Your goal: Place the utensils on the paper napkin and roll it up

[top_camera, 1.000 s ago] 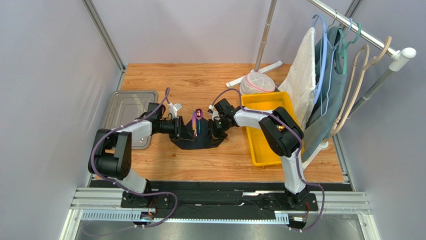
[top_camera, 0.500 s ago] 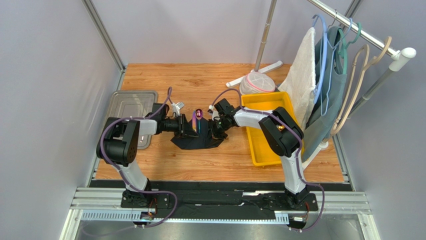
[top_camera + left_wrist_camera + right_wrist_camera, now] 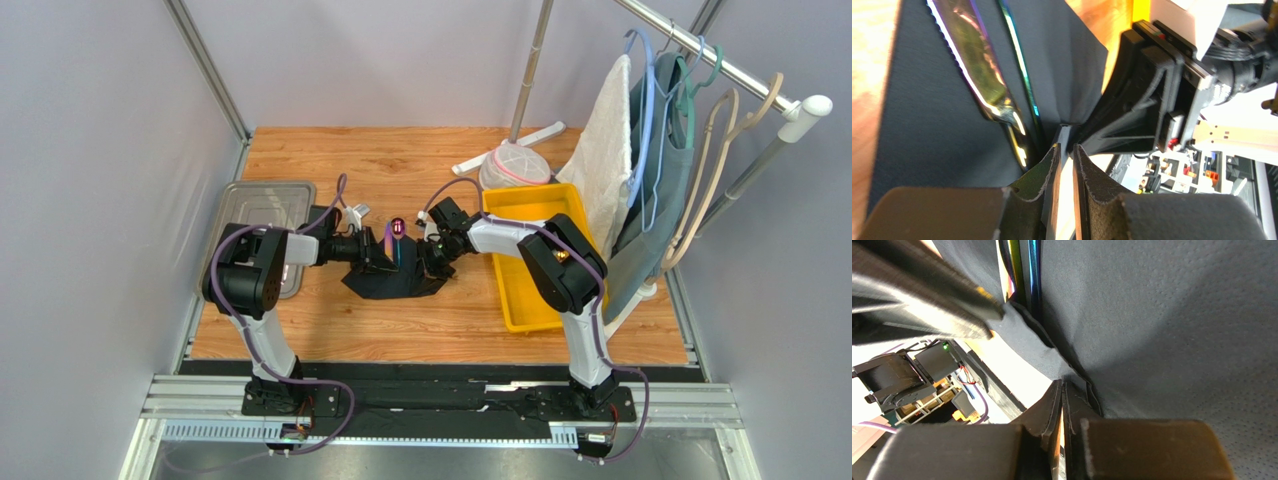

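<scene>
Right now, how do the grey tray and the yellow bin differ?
Colour: the grey tray is dull metal grey; the yellow bin is bright yellow.
Place: the grey tray lies at the table's left edge beside the left arm; the yellow bin sits on the right, under the right arm.
Depth: the grey tray looks shallow; the yellow bin has taller walls.
Both are rectangular, but a shiny gold thing shows in the yellow bin.

No legible text, label or number anywhere, perhaps owing to blur.
</scene>
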Robot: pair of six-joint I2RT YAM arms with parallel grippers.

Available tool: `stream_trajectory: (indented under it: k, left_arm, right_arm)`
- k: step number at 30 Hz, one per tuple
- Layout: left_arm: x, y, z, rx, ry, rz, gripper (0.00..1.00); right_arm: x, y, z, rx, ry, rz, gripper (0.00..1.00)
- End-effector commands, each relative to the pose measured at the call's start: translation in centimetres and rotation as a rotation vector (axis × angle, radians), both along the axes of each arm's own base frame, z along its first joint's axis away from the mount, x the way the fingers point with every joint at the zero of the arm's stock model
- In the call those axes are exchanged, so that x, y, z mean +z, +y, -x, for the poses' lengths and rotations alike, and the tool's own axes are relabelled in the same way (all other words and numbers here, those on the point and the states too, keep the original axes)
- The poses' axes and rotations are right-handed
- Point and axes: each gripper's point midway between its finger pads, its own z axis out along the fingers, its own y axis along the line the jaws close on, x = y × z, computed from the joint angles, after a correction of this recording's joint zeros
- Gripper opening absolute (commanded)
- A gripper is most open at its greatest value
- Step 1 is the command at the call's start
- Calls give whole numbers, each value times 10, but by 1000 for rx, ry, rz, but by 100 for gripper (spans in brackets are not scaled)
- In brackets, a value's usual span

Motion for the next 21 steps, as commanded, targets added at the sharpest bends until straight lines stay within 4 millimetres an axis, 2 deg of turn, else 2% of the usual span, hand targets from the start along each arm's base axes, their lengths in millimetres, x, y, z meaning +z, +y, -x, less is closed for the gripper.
stream_trajectory:
  k: [1, 8, 11, 21]
  left_arm:
    - [-2, -2, -10, 2, -13, -8, 22]
    - [-8, -1, -11, 4, -9, -23, 21]
    - [-9, -1, -11, 2, -2, -24, 21]
    - [-11, 0, -11, 5, 3, -29, 20]
  right_arm:
    - [24, 10, -9, 12, -33, -58, 7]
    - [45, 20, -17, -2, -59, -105, 8]
    - [45, 23, -22, -10, -65, -102, 8]
    - [11, 18, -34, -42, -71, -1, 8]
